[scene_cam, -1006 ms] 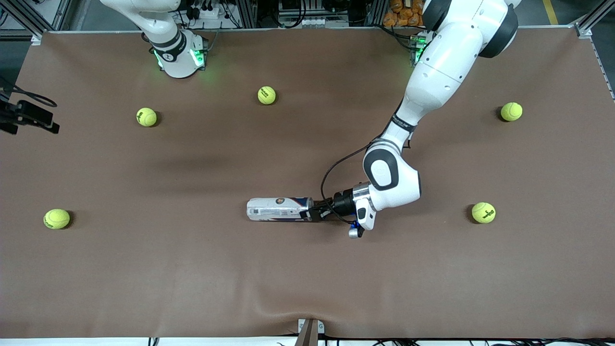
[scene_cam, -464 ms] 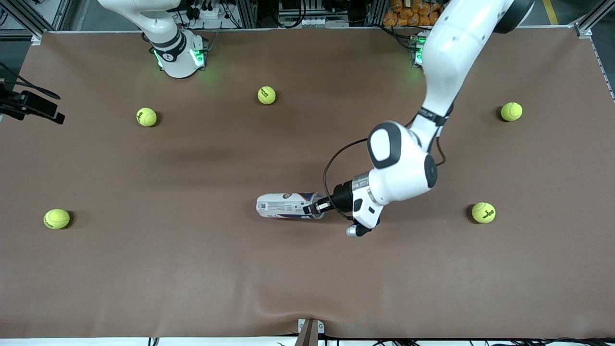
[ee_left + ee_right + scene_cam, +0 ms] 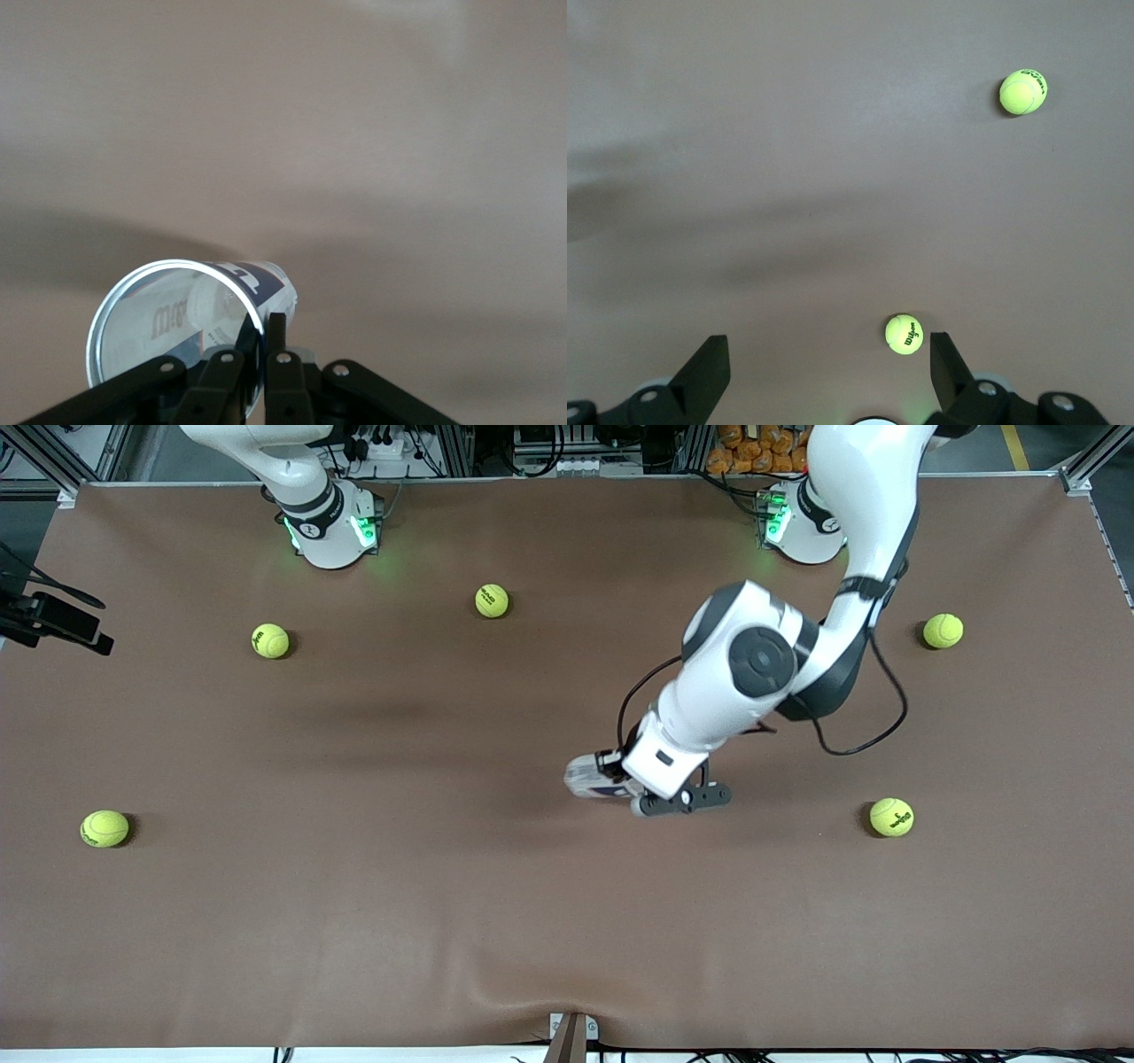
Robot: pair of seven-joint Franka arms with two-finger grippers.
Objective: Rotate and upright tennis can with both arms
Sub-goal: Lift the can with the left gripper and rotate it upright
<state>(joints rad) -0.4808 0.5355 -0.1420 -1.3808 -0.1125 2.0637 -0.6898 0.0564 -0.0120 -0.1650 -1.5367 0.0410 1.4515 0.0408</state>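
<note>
The tennis can [image 3: 586, 776] is near the table's middle, mostly hidden under the left arm's wrist. It is tilted up, so only a short white and dark-blue piece shows. In the left wrist view the can [image 3: 190, 314] points away, with its open metal-rimmed end toward the camera. My left gripper [image 3: 266, 341] is shut on that rim, one finger inside the can and one outside. My right gripper [image 3: 828, 367] is open and empty, high over the table near the right arm's base. It shows in part at the left edge of the front view.
Several yellow-green tennis balls lie scattered: two [image 3: 491, 600] [image 3: 270, 640] near the right arm's base, one [image 3: 104, 828] at the right arm's end, two [image 3: 943, 631] [image 3: 891, 817] at the left arm's end. The right wrist view shows two balls [image 3: 904, 334] [image 3: 1023, 92].
The left arm has swung its wrist up and over. The can has gone from lying flat to tilted up and has shifted toward the left arm's end. The right arm has stayed put.
</note>
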